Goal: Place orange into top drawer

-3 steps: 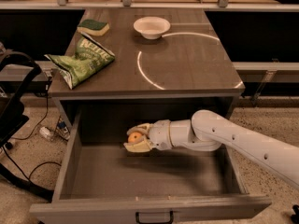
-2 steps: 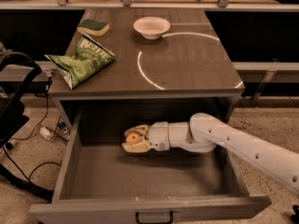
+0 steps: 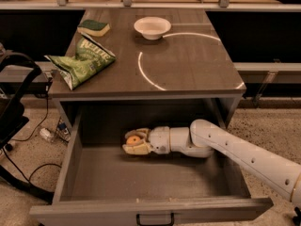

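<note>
The top drawer point(image 3: 155, 211) is pulled wide open below the grey tabletop, its black handle at the bottom edge. My white arm reaches in from the right, low over the drawer floor. My gripper point(image 3: 134, 141) is inside the drawer near its back left part, starting to open around the orange point(image 3: 133, 140). The orange shows as a small round fruit between the pale fingers point(image 3: 135, 149), close to the drawer floor.
On the tabletop point(image 3: 188, 65) lie a green chip bag point(image 3: 82, 62), a green-and-yellow sponge point(image 3: 94, 28) and a white bowl point(image 3: 152, 27). Cables and dark equipment point(image 3: 14, 121) lie on the floor at the left.
My gripper with the orange has shifted slightly left and deeper into the drawer. The tabletop items have not moved.
</note>
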